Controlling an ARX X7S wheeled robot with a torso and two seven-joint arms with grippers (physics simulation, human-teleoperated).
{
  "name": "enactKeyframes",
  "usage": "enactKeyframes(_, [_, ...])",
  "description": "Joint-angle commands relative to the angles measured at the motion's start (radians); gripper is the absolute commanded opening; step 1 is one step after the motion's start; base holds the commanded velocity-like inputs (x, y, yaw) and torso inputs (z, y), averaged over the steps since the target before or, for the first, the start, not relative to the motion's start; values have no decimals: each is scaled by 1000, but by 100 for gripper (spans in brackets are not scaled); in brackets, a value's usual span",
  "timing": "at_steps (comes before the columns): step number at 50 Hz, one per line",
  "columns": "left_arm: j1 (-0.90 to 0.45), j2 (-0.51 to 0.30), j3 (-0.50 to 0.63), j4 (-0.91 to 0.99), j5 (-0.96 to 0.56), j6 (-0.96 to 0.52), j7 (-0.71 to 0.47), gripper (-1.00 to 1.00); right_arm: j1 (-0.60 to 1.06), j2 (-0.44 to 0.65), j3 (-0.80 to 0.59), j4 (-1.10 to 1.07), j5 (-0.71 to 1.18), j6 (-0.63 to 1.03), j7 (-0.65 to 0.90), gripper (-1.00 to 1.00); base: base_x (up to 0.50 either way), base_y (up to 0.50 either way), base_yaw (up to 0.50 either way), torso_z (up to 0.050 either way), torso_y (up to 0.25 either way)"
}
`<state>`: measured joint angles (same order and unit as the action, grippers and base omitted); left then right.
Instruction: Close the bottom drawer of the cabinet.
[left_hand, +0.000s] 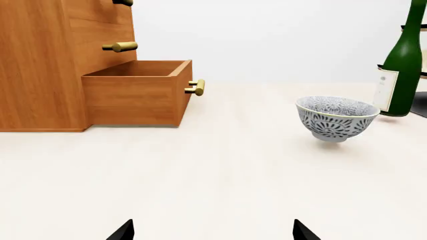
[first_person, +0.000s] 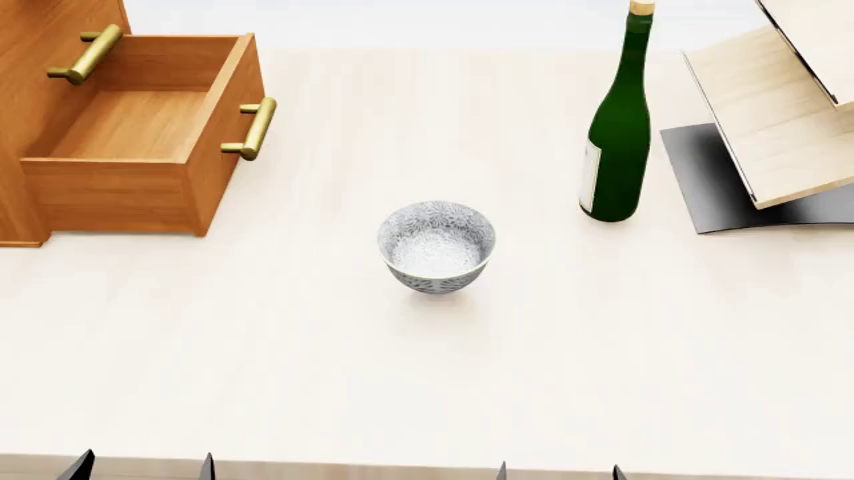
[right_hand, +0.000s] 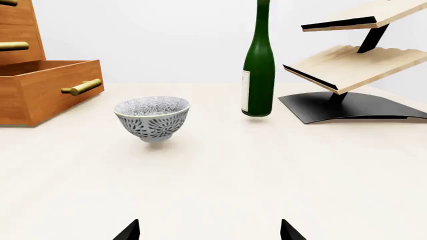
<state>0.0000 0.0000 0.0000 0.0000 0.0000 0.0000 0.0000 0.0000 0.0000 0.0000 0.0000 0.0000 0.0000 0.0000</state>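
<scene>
At the bench's (first_person: 534, 380) far left, the bottom drawer (first_person: 134, 150) juts fully out of the cabinet (left_hand: 33, 65), untouched. Both the left gripper (left_hand: 212, 234) and the right gripper (right_hand: 209, 232) hover apart, empty, at the near edge. Next, I judge, the left arm must reach the drawer's front and push. Only the head view shows its empty inside.

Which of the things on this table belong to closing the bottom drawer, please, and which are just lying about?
Belongs to the job:
- open orange-brown wooden bottom drawer with brass bar handle
- tall orange-brown wood-grain cabinet

Just lying about:
- blue-patterned ceramic bowl
- dark green glass bottle
- pale wooden boards on black base
</scene>
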Motion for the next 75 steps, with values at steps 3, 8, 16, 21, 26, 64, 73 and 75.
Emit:
enactKeyframes(3, [6,-26,29,8,-19,4,-28,100,3,26,-37,12,11,-4,29,100,0,0,0,0,0])
enactKeyframes(8, [4,-42,44,2,-31,12,-42,100,4,40,-52,14,25,-6,45,100,0,0,0,0,0])
enactKeyframes(16, [5,-23,24,18,1,-15,-27,100,-1,19,-19,-9,24,5,27,100,0,0,0,0,0])
enactKeyframes(21, [-1,-41,27,152,-21,-105,-51,100,-7,34,-23,-145,26,42,79,100,0,0,0,0,0])
enactKeyframes(26, [19,-55,51,393,-15,-271,-74,100,-7,57,-33,-424,31,251,99,100,0,0,0,0,0])
enactKeyframes(64, [-13,-113,117,704,-18,-502,-146,100,28,119,-70,-742,112,446,137,100,0,250,0,0,0])
enactKeyframes(73, [-13,-122,126,702,-24,-500,-159,100,28,128,-72,-739,124,445,149,100,0,500,0,0,0])
enactKeyframes(75, [-13,-124,129,703,-26,-501,-161,100,28,129,-71,-733,129,440,151,100,0,500,0,0,0])
